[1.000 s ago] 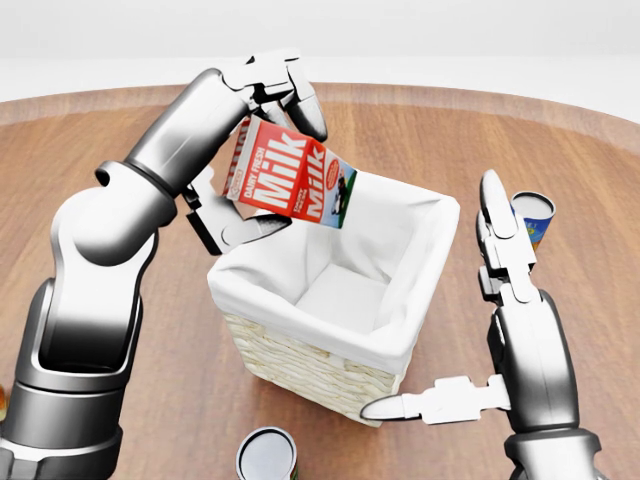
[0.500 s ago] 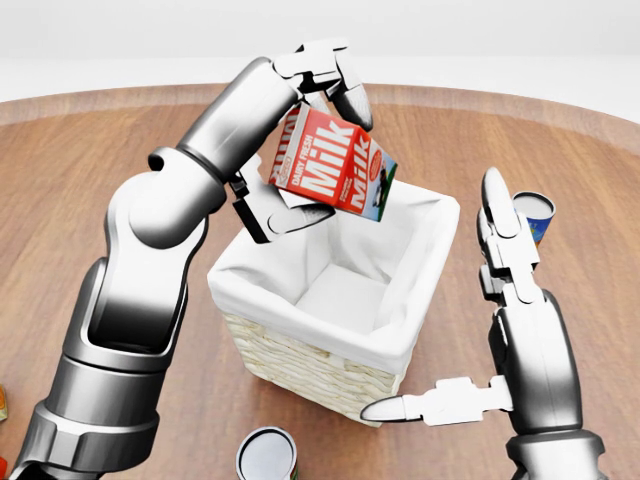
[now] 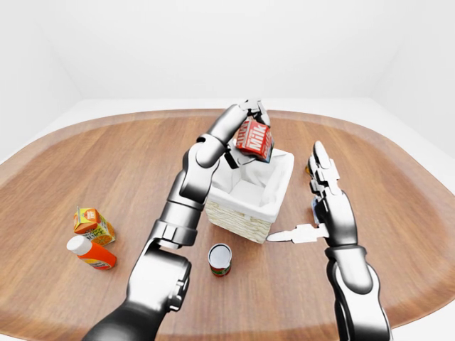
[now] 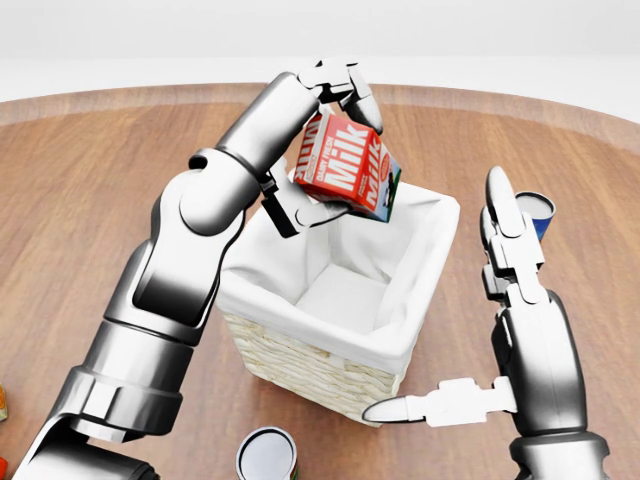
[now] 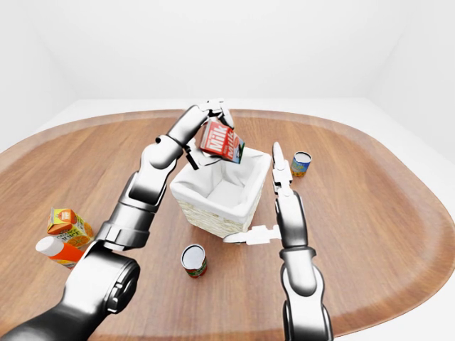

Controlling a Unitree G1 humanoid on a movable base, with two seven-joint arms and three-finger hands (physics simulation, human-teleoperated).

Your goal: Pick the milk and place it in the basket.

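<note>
A: Where's the red rectangular milk carton?

B: Gripped in the left hand, fingers closed round it, held tilted above the white-lined wicker basket. The right hand waits beside it, fingers spread.

A: Next?

B: Probably lower it inside, then release.

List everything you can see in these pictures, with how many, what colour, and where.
milk carton: one, red and white, held tilted above the basket's top-left edge in the head view.
basket: one, pale wicker with white liner, mid-table.
table: one, brown wood, oval.
cans: two; one red with silver top below the basket, one blue and yellow to its right.
juice carton: one, orange, left.
bottle: one, orange with white cap, left.
left robot hand: silver, gripping the milk.
right robot hand: silver, open, right of the basket.
</note>
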